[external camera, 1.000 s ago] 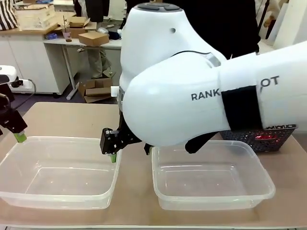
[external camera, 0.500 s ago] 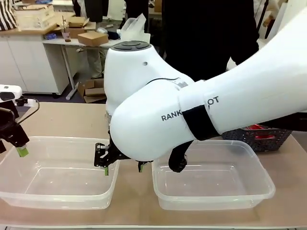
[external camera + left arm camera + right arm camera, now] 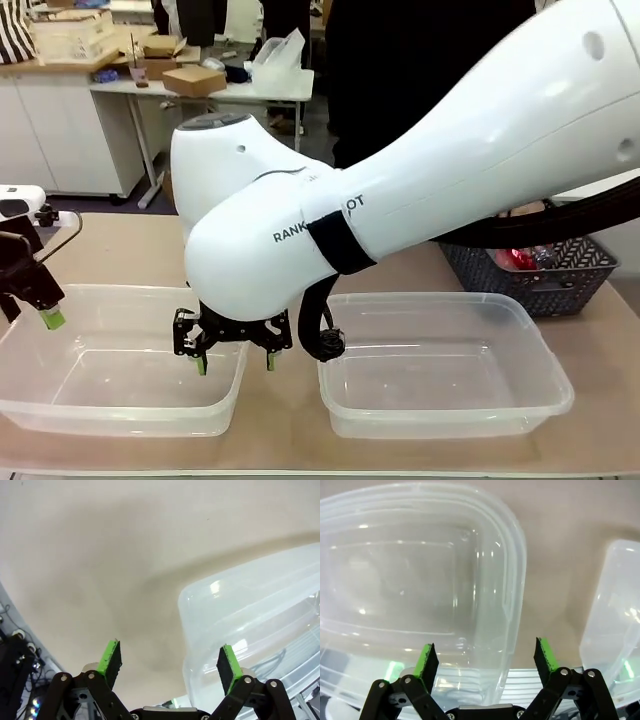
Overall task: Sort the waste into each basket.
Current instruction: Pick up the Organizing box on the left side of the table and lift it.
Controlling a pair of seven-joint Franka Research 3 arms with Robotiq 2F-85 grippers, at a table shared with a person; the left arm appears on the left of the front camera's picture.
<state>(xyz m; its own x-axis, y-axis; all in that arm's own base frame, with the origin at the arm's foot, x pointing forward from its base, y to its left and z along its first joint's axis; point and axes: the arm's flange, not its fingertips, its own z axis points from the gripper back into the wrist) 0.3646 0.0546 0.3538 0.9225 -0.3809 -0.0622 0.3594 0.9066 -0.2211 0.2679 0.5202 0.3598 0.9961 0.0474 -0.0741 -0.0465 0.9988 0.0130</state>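
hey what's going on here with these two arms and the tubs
A waste-sorting job, with nothing sorted yet. The right gripper, reaching across the middle, hangs open and empty over the right wall of the left tub. The left gripper, also open and empty, is by that tub's far left corner. It and the right tub look empty; red waste sits in the dark grey basket at the far right.

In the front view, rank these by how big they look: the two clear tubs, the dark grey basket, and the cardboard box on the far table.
1. Left tub and right tub: they look alike, so not ranked.
2. Dark grey basket: partly hidden and farther back.
3. Cardboard box: smallest, but far off, so its true size is unsure.
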